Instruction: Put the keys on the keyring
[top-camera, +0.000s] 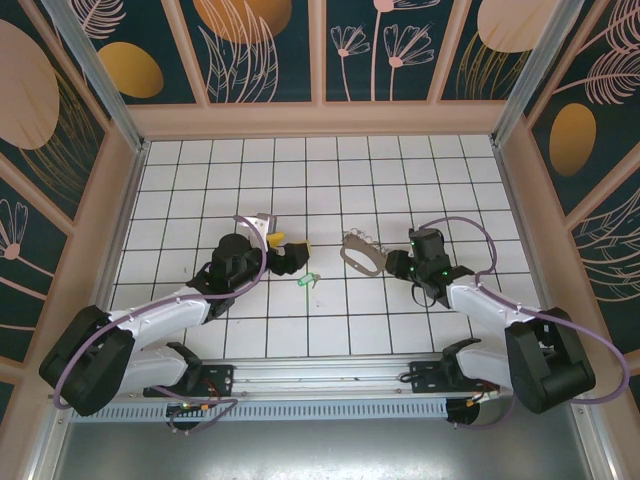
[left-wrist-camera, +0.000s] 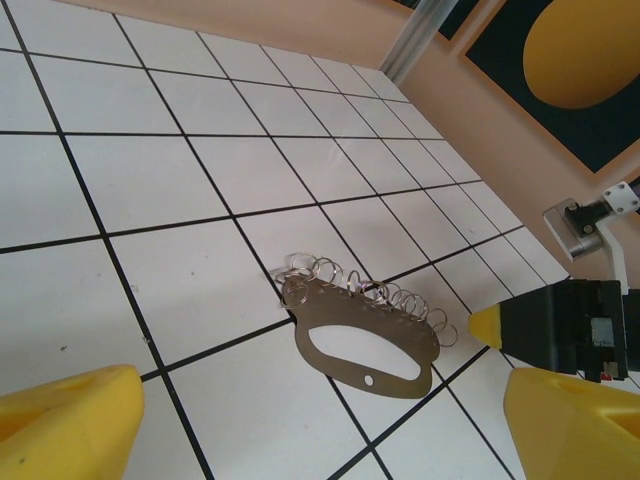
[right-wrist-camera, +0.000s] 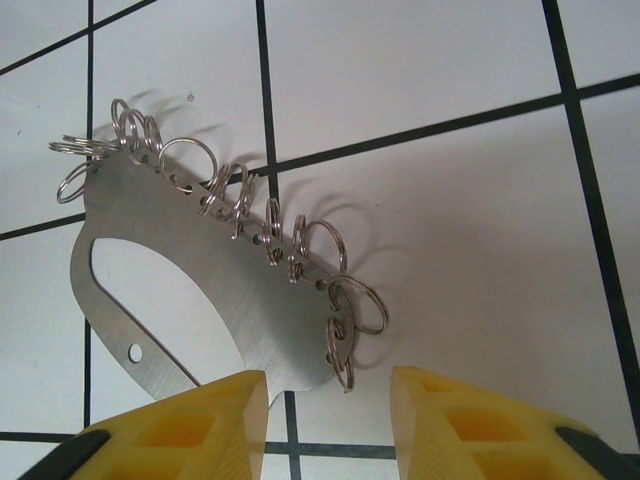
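The keyring (top-camera: 360, 255) is a flat tan-grey metal loop with small silvery rings along one edge, lying flat on the white tiled floor (top-camera: 330, 190). The keys, one tiny bright-green piece (top-camera: 308, 281), lie on a tile to its near left. My right gripper (top-camera: 388, 262) sits at the keyring's right end. In the right wrist view its yellow fingers (right-wrist-camera: 205, 425) stand apart at the plate's (right-wrist-camera: 200, 260) ringed end, the left one at the plate's edge. My left gripper (top-camera: 292, 250) is open, left of the keyring (left-wrist-camera: 365, 335), with the green key just in front of it.
Tan walls with patterned panels (top-camera: 320, 115) and metal posts enclose the tiled floor on three sides. The arm bases and a metal rail (top-camera: 320, 385) run along the near edge. Bare tiles stretch behind both grippers. In the left wrist view the right gripper's yellow-tipped finger (left-wrist-camera: 487, 325) shows.
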